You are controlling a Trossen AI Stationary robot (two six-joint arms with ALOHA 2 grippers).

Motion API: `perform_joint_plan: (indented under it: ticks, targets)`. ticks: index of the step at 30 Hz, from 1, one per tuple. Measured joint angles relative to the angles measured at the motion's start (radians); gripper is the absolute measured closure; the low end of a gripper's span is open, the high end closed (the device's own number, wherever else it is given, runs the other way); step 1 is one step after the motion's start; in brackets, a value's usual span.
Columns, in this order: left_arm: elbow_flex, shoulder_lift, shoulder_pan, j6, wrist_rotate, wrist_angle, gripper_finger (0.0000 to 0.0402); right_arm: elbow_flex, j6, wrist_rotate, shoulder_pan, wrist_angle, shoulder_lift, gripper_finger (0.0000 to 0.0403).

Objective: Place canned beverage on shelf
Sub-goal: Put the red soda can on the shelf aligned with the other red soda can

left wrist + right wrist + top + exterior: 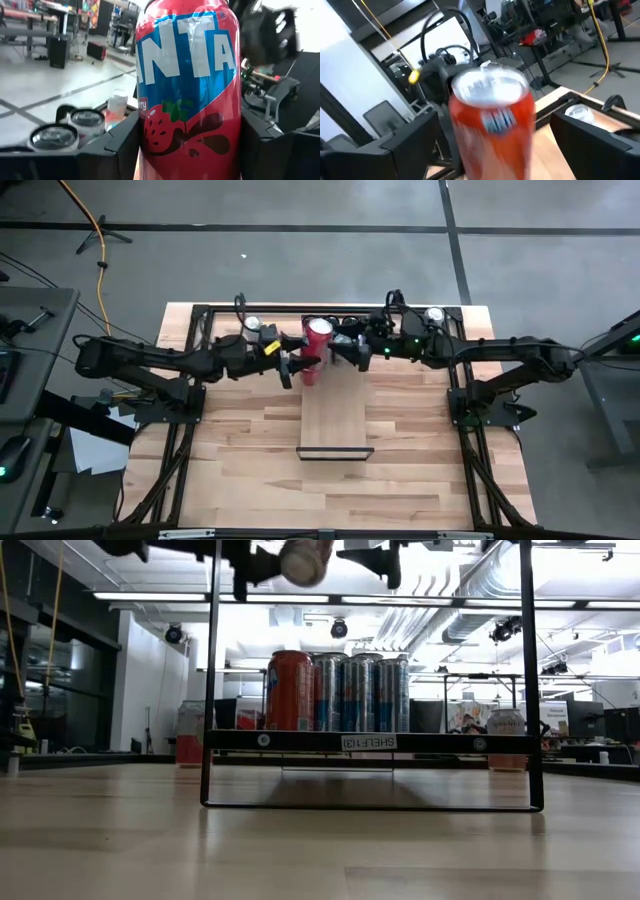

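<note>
Above the pale wooden shelf (335,415), the left gripper (300,366) clamps a red strawberry soda can (317,340); the right gripper (345,350), jaws wide and empty, flanks it. Best lowered upright beside the shelved cans (340,692).

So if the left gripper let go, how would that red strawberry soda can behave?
The red strawberry soda can, a glossy metal cylinder clamped in the left gripper, looks slippery. It would probably roll once on its side. The thin wall may dent under a hard squeeze.
</note>
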Motion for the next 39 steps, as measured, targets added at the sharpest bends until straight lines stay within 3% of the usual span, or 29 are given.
perform_joint_plan:
  ticks: [11,21,28,35,39]
  targets:
    - [0.073,0.107,0.000,-0.019,0.042,0.056,0.0209,0.089,-0.084,-0.039,0.000,-0.021,0.063,0.0032]
    - [0.081,0.106,0.000,-0.011,0.043,0.070,0.0208,0.089,-0.084,-0.077,0.000,-0.013,0.063,0.0040]
    - [0.081,0.106,-0.001,-0.026,0.045,0.071,0.0185,0.088,-0.085,-0.072,0.000,-0.013,0.063,0.0117]
    - [0.081,0.104,0.000,0.001,0.045,0.064,0.0144,0.088,-0.107,-0.074,-0.004,-0.013,0.063,0.0121]
    - [0.083,0.040,0.018,0.035,0.044,-0.048,0.0126,0.085,-0.151,-0.096,-0.025,-0.037,0.027,0.0121]
